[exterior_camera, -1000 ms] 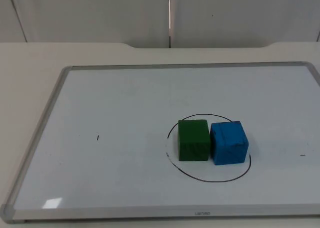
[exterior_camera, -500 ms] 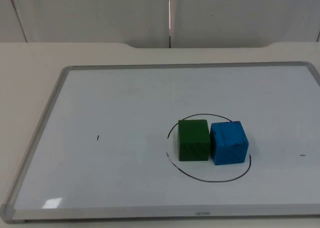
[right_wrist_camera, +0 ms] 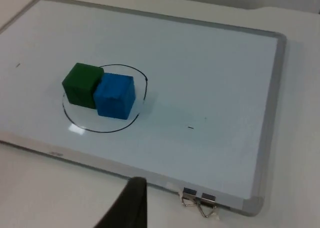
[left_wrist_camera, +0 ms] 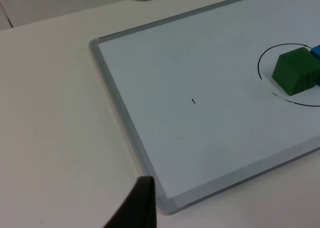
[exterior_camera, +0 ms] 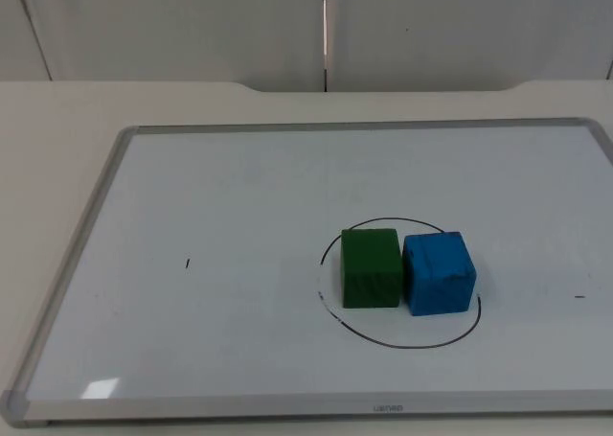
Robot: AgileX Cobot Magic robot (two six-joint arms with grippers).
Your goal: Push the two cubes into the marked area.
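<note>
The green cube (exterior_camera: pixel 371 267) and the blue cube (exterior_camera: pixel 439 272) sit side by side and touching on the whiteboard (exterior_camera: pixel 239 196), green to the left, blue to the right, both within the black circle (exterior_camera: pixel 402 343) drawn right of the board's middle and toward its near edge. From above, both cubes appear to lie inside the line, the blue one close to the circle's right arc; the right wrist view agrees, with the blue cube (right_wrist_camera: pixel 114 96) near the arc and the green cube (right_wrist_camera: pixel 82 84) just beside it. By that reading the push looks finished, or nearly so. Both arms wait off the board, near its front edge. The left gripper (left_wrist_camera: pixel 137 208) hangs over the bench (left_wrist_camera: pixel 55 118) by the board's near left corner, with the green cube (left_wrist_camera: pixel 296 70) well away to its right across the board. The right gripper (right_wrist_camera: pixel 131 204) stands over the bench by the near edge, beside a binder clip (right_wrist_camera: pixel 199 201) on the frame, with the cubes beyond it and nearer than they are to the left arm. I cannot tell whether either gripper is apart or together. If the blue cube needs a nudge leftward, the right arm looks better placed.
</note>
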